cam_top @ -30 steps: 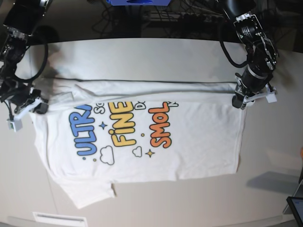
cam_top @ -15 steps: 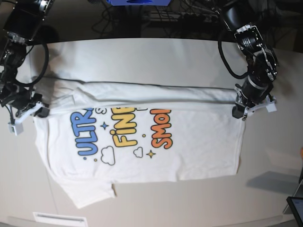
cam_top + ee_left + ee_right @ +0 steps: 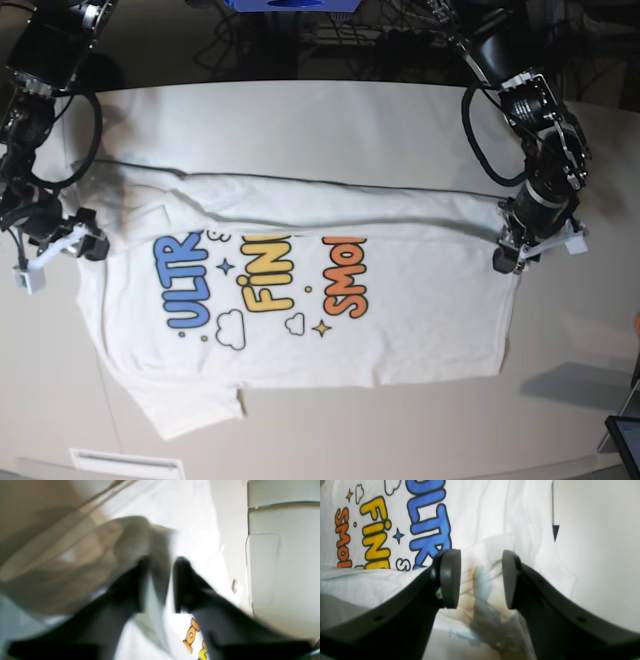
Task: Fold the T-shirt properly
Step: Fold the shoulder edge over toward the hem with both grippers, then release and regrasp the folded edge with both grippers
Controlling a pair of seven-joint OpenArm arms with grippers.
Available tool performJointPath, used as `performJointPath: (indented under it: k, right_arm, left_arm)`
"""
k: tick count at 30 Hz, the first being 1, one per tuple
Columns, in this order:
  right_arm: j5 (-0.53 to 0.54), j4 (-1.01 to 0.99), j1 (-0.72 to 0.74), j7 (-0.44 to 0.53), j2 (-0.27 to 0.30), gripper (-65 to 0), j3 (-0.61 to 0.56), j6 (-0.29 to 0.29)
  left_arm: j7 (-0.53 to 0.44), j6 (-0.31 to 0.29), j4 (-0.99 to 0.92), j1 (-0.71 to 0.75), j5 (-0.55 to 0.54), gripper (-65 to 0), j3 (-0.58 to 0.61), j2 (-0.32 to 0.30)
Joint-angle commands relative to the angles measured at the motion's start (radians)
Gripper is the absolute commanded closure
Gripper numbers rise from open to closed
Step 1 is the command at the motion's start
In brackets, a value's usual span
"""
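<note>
Lying spread across the pale worktop (image 3: 560, 400), the T-shirt (image 3: 400, 310) is seen from the base view with its printed side up, the blue "ULTRA", yellow "FINE" and orange "SMOL" readable together with clouds and stars. Its far edge has been folded toward the near side, so that a plain white band is laid over the tops of the letters, and one short sleeve is left sticking out at the near corner on that view's left. At the end of the fold on the base view's right, the left hand (image 3: 507, 258) is set against the cloth's corner. In the left wrist view the left hand (image 3: 160, 585) is shown blurred, its dark jaws parted by a narrow gap with grey-looking cloth lying between and behind them; whether the cloth is gripped cannot be told. At the opposite end of the fold, the right hand (image 3: 88, 243) is placed at the shirt's edge. In the right wrist view the right hand (image 3: 481, 578) is seen with its round pads (image 3: 450, 578) standing well apart, a rumpled fold of white fabric lying in the gap but touched by neither pad. A dark tablet corner (image 3: 625, 440) is visible at the base view's lower right.
</note>
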Motion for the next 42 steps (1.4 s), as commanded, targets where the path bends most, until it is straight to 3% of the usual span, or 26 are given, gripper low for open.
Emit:
performJointPath:
  k: [1,4,6,11,14,19,21,24,26,29,32,34,38,42]
  right_arm:
    - [0.015,0.015,0.02,0.019,0.018,-27.6,0.002,0.005]
    - [0.015,0.018,0.018,0.019,0.018,-27.1,0.002,0.008]
    - [0.017,0.024,0.013,0.019,0.018,-27.1,0.002,0.008]
    - [0.018,0.078,-0.007,0.037,0.018,-27.1,0.002,0.019]
    - [0.018,0.141,-0.049,0.091,0.018,-27.1,0.002,0.092]
    - [0.017,0.245,-0.151,0.175,0.043,-27.0,0.001,0.118]
    - [0.015,0.268,-0.204,0.243,0.044,-26.8,0.001,0.118]
    - [0.003,0.274,-0.272,0.347,0.055,-21.2,-0.001,0.118]
    - [-0.061,0.274,-0.3,0.391,0.063,-14.4,-0.048,0.122]
    - [-0.282,0.276,-0.343,0.497,0.079,-2.9,-0.192,0.122]
    - [-0.54,0.269,-0.392,0.648,0.056,-0.7,-0.317,0.115]
    - [-0.698,0.269,-0.407,0.718,-0.02,-0.6,-0.337,0.115]
    - [-0.855,0.269,-0.392,0.724,-0.171,-0.4,-0.254,0.123]
    - [-0.856,0.269,-0.389,0.723,-0.175,-0.4,-0.232,0.123]
  left_arm:
    - [-0.01,-0.011,0.007,-0.022,-0.018,-27.4,-0.001,-0.013]
    - [-0.011,-0.012,-0.03,-0.065,-0.018,-41.3,-0.001,-0.016]
    - [-0.011,-0.012,-0.046,-0.091,-0.018,-45.5,-0.01,-0.034]
    - [-0.01,-0.014,-0.049,-0.154,0.049,-46.9,0.007,-0.076]
    - [-0.008,-0.015,-0.007,-0.151,0.063,-46.9,0.065,-0.108]
    - [-0.01,-0.017,0.212,-0.002,0.077,-46.0,0.178,-0.156]
    - [-0.014,-0.017,0.306,0.072,0.144,-39.3,0.185,-0.153]
    - [-0.109,-0.025,0.41,0.156,0.313,-17.6,0.202,-0.146]
    - [-0.211,-0.091,0.427,0.199,0.402,-17.0,0.238,-0.153]
    - [-0.341,-0.16,0.422,0.241,0.565,-10.6,0.3,-0.156]
    - [-0.436,-0.161,0.418,0.274,0.707,0.0,0.335,-0.136]
    - [-0.522,-0.161,0.393,0.293,0.759,0.0,0.337,-0.105]
    - [-0.665,-0.161,0.312,0.31,0.83,0.0,0.344,-0.082]
    - [-0.728,-0.17,0.226,0.302,0.842,0.0,0.358,-0.091]
